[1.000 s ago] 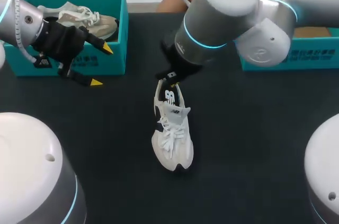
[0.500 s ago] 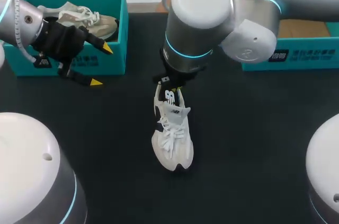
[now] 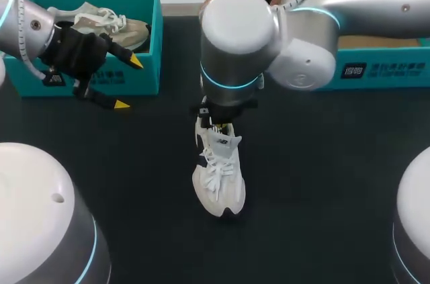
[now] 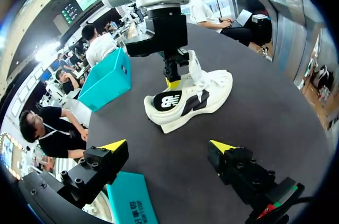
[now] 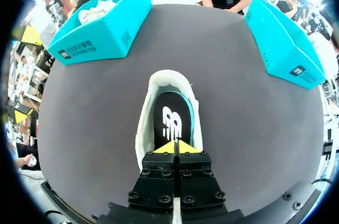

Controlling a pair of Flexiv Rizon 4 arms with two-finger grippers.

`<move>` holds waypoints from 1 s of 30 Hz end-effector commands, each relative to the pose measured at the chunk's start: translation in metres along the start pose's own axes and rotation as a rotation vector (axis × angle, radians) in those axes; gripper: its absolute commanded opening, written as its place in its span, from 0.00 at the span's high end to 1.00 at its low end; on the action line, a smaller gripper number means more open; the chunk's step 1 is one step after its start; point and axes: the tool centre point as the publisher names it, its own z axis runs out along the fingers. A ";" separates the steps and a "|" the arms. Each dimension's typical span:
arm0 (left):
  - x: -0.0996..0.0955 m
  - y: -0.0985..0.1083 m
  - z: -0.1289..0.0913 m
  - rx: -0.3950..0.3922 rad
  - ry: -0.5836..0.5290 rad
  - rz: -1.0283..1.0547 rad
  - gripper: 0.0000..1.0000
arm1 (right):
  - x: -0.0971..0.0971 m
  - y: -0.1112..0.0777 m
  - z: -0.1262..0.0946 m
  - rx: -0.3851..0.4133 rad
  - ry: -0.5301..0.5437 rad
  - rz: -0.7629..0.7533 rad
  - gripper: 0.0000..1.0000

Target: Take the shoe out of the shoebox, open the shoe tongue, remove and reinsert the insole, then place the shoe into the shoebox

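Shoe (image 3: 219, 178) out on the table (image 3: 322, 183), between two shoeboxes.
Left gripper (image 3: 129, 83) is held spread before the left shoebox (image 3: 144, 72), where a second shoe (image 3: 101, 21) lies. Right gripper (image 5: 175, 147) is seen with tips pressed together over the insole (image 5: 170, 121); right shoebox (image 3: 383, 69) stands beyond.

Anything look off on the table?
Nothing spilled or damaged. The white shoe stands upright on the table, right gripper with jaws shut over its insole. Only oddity: the second shoe in the left shoebox sits tilted, poking above the rim.
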 end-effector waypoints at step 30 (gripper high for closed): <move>0.001 0.000 0.000 -0.004 0.000 0.000 0.00 | 0.014 -0.003 0.063 0.026 -0.159 -0.069 1.00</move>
